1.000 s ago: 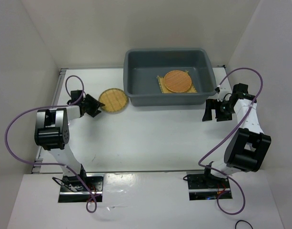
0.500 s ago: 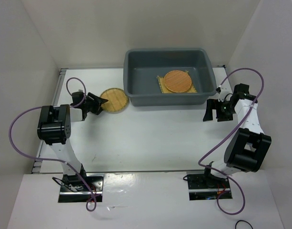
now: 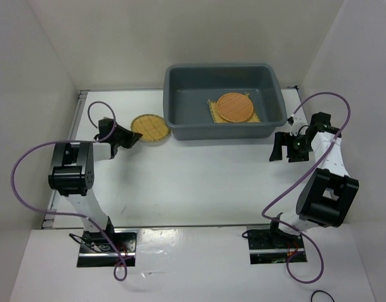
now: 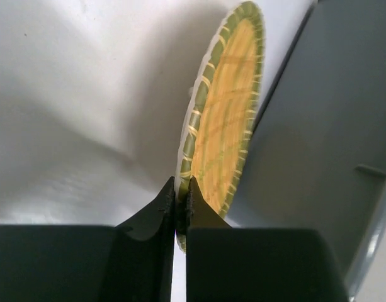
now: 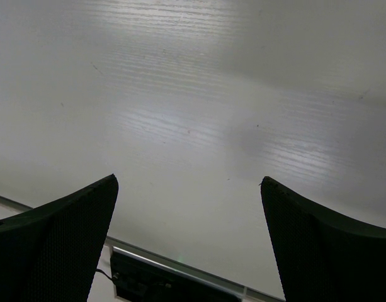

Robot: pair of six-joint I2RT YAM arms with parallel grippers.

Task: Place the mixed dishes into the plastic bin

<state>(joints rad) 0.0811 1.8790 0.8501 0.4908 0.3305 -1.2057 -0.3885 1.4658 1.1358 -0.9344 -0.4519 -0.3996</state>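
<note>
The white bench [image 3: 193, 176] runs back from the near edge to a large grey rectangular plastic bin [image 3: 224, 130] with rounded corners and a rolled rim, and everything else is easiest placed against it.

Nearer than the bin and off its right front corner, the right arm's fingers [image 5: 54, 239] stand spread wide apart. Nothing is between them, only bare bench below.

Off the bin's left front corner, the left arm's fingers [image 4: 156, 217] are closed tight on the near edge of a round yellow woven disc with a green rim [image 4: 227, 126], pinching only the rim. The disc lies outside the bin, just beside its left front corner. Seen from above it looks tipped rather than flat. Its far edge comes right up to the bin's outer wall, but I can't tell whether the two touch, or whether the disc's far edge rests on the bench.

Inside the bin, on its floor towards the front wall and a little right of the middle, lies a square yellow woven bamboo mat [image 3: 213, 112]. A plain orange-brown round disc [image 3: 235, 107] sits flat on top of it, leaving the mat's corners showing.
</note>
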